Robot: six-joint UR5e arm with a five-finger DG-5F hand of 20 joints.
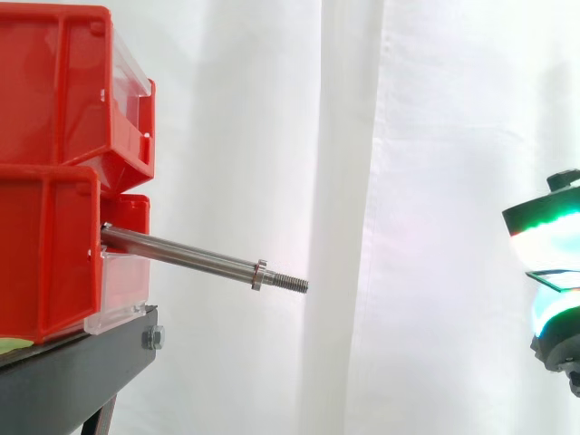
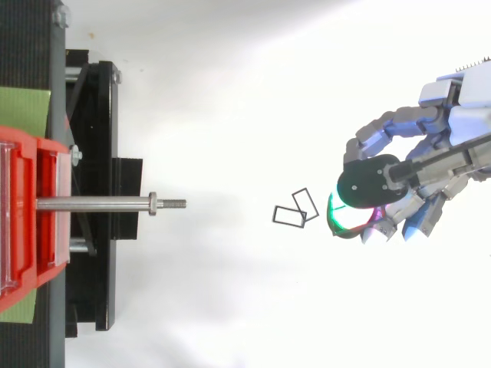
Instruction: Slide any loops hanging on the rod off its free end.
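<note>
A bare steel rod (image 1: 181, 253) juts to the right out of the red bins (image 1: 54, 172) and ends in a nut and a threaded tip (image 2: 173, 204). Nothing hangs on it. Two thin black rectangular loops (image 2: 294, 209) show against the white ground well right of the tip, overlapping each other and clear of the rod. My hand (image 2: 414, 165) is just right of them with its fingers curled inward and its pads (image 2: 343, 222) glowing green and magenta. A small gap lies between the loops and the fingers. The hand's glowing fingertip (image 1: 548, 236) comes in at the right edge of the side view.
The bins sit on a black stand (image 2: 92, 192) at the left, with green tape (image 2: 23, 107) on the stand. A white curtain (image 1: 362, 136) hangs behind. Open white space lies between the rod's tip and my hand.
</note>
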